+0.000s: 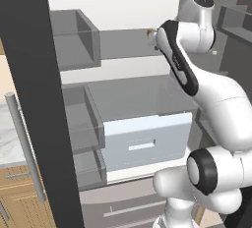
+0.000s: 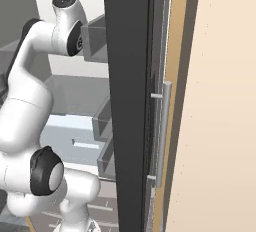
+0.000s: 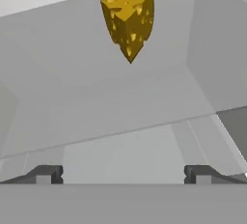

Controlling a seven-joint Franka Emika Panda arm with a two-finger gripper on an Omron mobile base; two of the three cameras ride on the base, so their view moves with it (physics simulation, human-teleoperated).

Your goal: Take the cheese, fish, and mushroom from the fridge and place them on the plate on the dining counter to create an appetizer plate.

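Reaching into the fridge (image 1: 123, 94) with fingers (image 3: 46, 174) spread wide and empty, the gripper (image 3: 123, 175) should centre on the cheese (image 3: 129, 21), resting well apart toward the shelf's back wall, before closing across its flat faces.

Marble countertop (image 1: 9, 141) over wood cabinet (image 1: 19, 197); beige wall (image 2: 220, 101) at right.
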